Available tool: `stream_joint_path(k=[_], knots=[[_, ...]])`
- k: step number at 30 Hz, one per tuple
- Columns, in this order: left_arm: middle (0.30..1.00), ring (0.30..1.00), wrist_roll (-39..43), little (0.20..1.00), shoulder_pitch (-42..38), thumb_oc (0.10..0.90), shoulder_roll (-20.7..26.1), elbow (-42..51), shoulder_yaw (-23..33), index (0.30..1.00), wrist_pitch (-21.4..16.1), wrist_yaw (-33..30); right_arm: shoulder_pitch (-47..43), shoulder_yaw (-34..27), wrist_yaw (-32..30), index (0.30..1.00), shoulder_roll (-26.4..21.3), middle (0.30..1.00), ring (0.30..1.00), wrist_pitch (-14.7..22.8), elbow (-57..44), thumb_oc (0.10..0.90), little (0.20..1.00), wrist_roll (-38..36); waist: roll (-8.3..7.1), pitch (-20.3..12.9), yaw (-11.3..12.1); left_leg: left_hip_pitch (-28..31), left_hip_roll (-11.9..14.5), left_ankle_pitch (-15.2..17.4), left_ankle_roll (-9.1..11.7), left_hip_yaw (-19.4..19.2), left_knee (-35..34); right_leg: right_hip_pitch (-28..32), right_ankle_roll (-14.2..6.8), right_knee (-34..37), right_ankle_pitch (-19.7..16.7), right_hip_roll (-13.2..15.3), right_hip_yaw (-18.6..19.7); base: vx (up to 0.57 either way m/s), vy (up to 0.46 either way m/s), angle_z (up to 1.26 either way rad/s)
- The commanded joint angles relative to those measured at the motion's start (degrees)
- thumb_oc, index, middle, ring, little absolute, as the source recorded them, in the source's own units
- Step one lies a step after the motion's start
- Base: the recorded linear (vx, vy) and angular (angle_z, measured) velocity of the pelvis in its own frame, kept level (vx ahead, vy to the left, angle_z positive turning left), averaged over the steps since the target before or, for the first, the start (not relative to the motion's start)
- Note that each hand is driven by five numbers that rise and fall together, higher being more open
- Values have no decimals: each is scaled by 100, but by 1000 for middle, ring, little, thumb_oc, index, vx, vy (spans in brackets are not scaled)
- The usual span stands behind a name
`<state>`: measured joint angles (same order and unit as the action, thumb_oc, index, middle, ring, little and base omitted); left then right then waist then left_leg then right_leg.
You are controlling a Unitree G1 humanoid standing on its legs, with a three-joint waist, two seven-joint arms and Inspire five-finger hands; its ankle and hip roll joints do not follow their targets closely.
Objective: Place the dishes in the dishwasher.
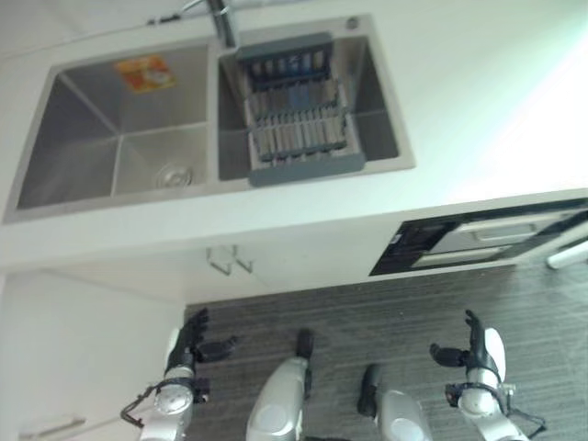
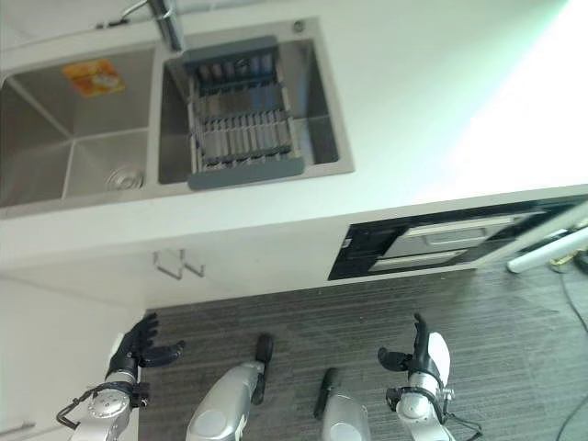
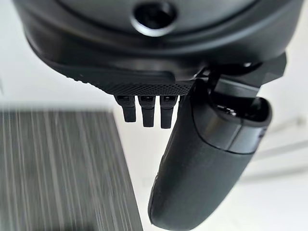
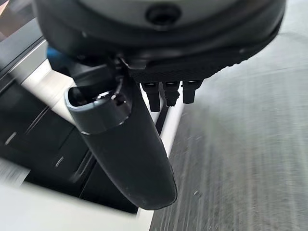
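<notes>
A grey dish rack (image 1: 296,110) sits across the right basin of a steel double sink (image 1: 83,119) set in a white counter. Below the counter at the right is the dishwasher (image 1: 478,241), a black front panel with a silver handle, shut. My left hand (image 1: 191,345) hangs low at the lower left over the dark floor, fingers straight, holding nothing. My right hand (image 1: 478,351) hangs low at the lower right, below the dishwasher, also open with nothing in it. In the wrist views the left hand (image 3: 202,163) and the right hand (image 4: 125,154) show straight fingers.
A tap (image 1: 219,20) rises at the back of the sink. An orange sponge or label (image 1: 143,73) lies on the left basin's wall. White cabinet fronts (image 1: 83,349) stand at the left beside the dark striped floor (image 1: 386,312). A white bar (image 1: 568,255) sticks out at the far right.
</notes>
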<state>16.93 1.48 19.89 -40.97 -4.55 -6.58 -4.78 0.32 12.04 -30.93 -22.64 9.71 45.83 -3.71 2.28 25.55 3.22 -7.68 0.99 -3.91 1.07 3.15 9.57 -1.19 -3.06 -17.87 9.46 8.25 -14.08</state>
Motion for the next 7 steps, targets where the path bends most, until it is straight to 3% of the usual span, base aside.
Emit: stream_joint_path(k=[1, 3, 4, 6, 7], knots=[[900, 900, 754, 900, 201, 800, -280, -164, -150, 900, 516, 871, -212, 21, 151, 900, -160, 900, 900, 333, -12, 800, 900, -565, 112, -584, 59, -138, 80, 1289, 49, -96, 762, 60, -21, 68, 336, -85, 127, -28, -7, -20], [900, 900, 973, 900, 145, 800, -488, -398, -169, 900, 852, 1508, -195, -69, 394, 900, -27, 900, 900, 367, 183, 800, 900, -885, 89, -690, -6, -62, 80, 1347, 37, -164, 762, 28, -37, 68, 315, -68, 213, -32, 3, -32], [900, 900, 1088, 900, 108, 800, -624, -598, -231, 900, 1216, 1772, -182, -168, 646, 900, 90, 900, 900, 388, 356, 800, 900, -1212, 81, -755, -75, 35, 78, 1418, 29, -225, 762, 24, -65, 68, 316, -58, 298, -51, 24, -36], [900, 900, 1181, 900, 60, 800, -724, -944, -233, 900, 1573, 2025, -181, -257, 887, 900, 196, 900, 900, 333, 521, 800, 900, -1418, 92, -875, -159, 45, 85, 1454, 20, -299, 762, -63, -87, 68, 285, -52, 371, -49, 31, -46], [900, 900, 1200, 900, 22, 800, -771, -1167, -244, 900, 1941, 2059, -186, -282, 990, 900, 242, 900, 900, 312, 634, 800, 900, -1437, 96, -923, -202, 68, 91, 1480, 22, -335, 762, -84, -103, 68, 282, -49, 406, -33, 26, -46]])
